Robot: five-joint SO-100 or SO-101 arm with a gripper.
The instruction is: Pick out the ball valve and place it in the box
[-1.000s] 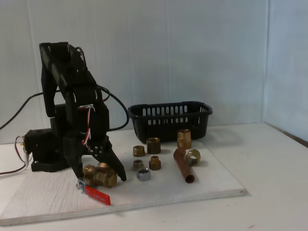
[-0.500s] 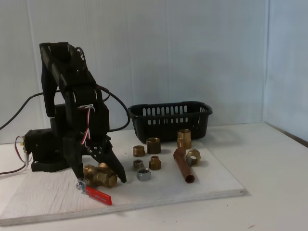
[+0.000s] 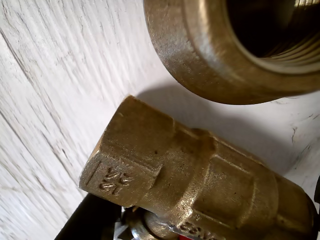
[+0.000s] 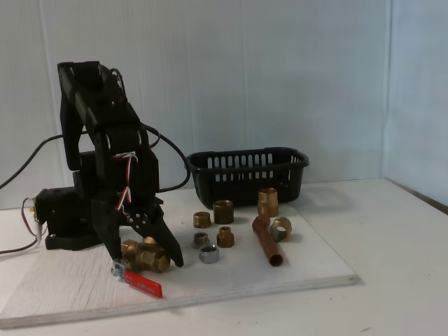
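— box first, since it's the biggest thing out there: black, slotted, at the back of the white board, up and to the right of the arm in the fixed view.

— and the arm?

— bent down over the board's left end, gripper low, its two black fingers spread and straddling the valve. one finger comes down on the valve's left, the other slants past its right end.

— pinching it, or just around it?

— cannot tell. the fingers flank the brass body closely, but no frame shows contact for sure.

— how does the valve lie?

— on the board, long axis roughly left to right in the fixed view, red lever sticking out toward the camera. in the wrist view the brass body runs diagonally, right under the camera, with the open mouth of a round coupling just beside it.

— so the coming move?

— my guess: close along the length of the body, lift, then carry up and right, over the small fittings, to the box.
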